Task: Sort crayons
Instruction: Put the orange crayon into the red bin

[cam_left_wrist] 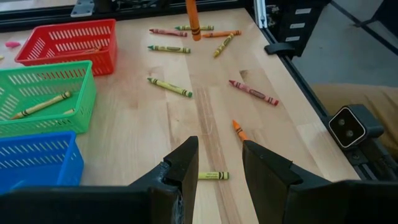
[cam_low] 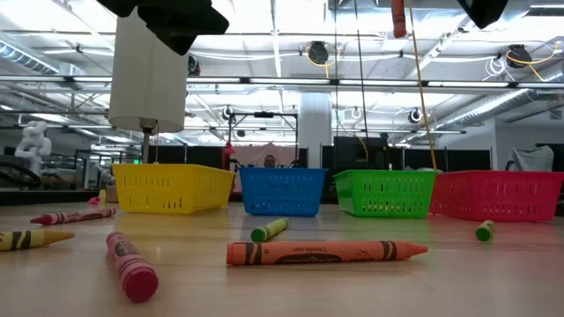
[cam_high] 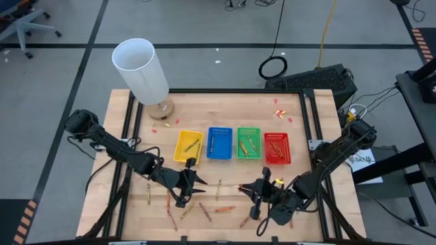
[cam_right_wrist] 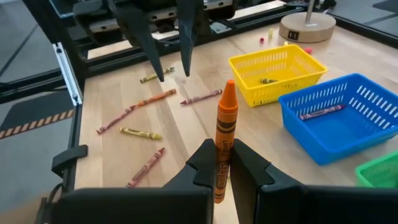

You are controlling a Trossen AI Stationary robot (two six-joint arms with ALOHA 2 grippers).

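Note:
My right gripper point(cam_right_wrist: 221, 167) is shut on an orange crayon point(cam_right_wrist: 226, 121), held above the near middle of the table point(cam_high: 136, 204). My left gripper point(cam_left_wrist: 219, 163) hovers open to its left point(cam_high: 194, 180), facing it, with nothing between its fingers; a yellow crayon point(cam_left_wrist: 213, 176) lies on the table under it. Several loose crayons point(cam_high: 219, 189) lie flat on the wood around both grippers. More crayons lie in the yellow point(cam_high: 189, 145), blue point(cam_high: 219, 143), green point(cam_high: 248, 143) and red point(cam_high: 276, 148) trays. My right gripper pinches the orange crayon's wrapped lower half point(cam_right_wrist: 222, 154) between its two fingers point(cam_right_wrist: 202, 163). The fingers come nearly level from the table's right and lie across the crayon. The crayon stands upright, pointed tip up, its blunt end point(cam_right_wrist: 217, 198) below the fingers, lifted clear of the table.
A white cylinder on a round wooden foot point(cam_high: 141, 68) stands at the far left corner. Black rails point(cam_high: 310, 122) run along the table's sides. Tiny red-pink scraps point(cam_high: 281, 112) lie behind the trays. An orange crayon point(cam_low: 326, 253) and a red one point(cam_low: 132, 267) lie near the front edge.

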